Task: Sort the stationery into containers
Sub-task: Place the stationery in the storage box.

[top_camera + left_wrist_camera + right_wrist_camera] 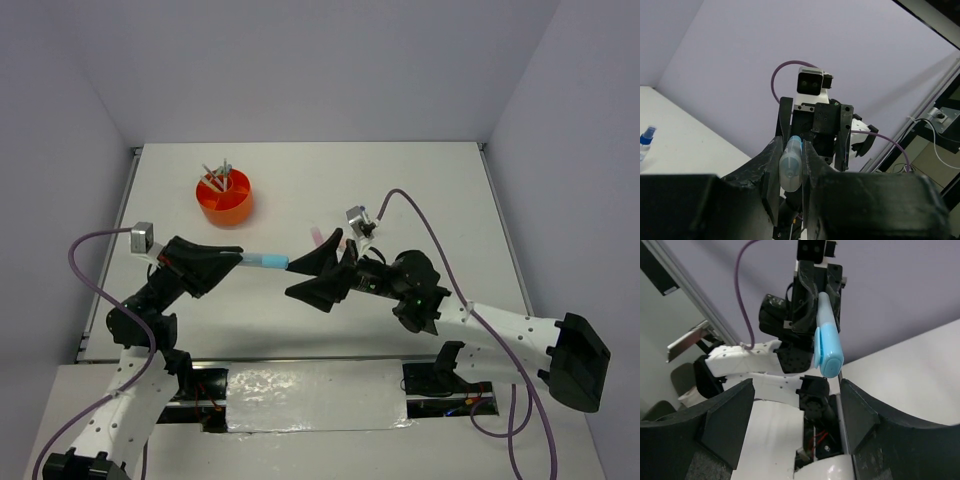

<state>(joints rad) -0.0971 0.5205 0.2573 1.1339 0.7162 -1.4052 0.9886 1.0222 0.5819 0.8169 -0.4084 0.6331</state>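
A pastel blue marker (265,261) hangs level above the table, my left gripper (236,258) shut on its clear rear end. In the left wrist view the marker (791,167) sits pinched between both fingers. Its blue cap (829,352) points at my right gripper (292,279), which stands open just past the cap tip without touching it. In the right wrist view the right gripper (795,405) has wide jaws, with the cap above the gap near the right finger. The orange round container (207,207) stands at the back left with thin pens (218,175) upright in it.
A pink piece (319,236) lies on the table just behind the right gripper. A tiny clear blue-capped bottle (647,136) stands on the table at the left edge of the left wrist view. Purple cables loop off both wrists.
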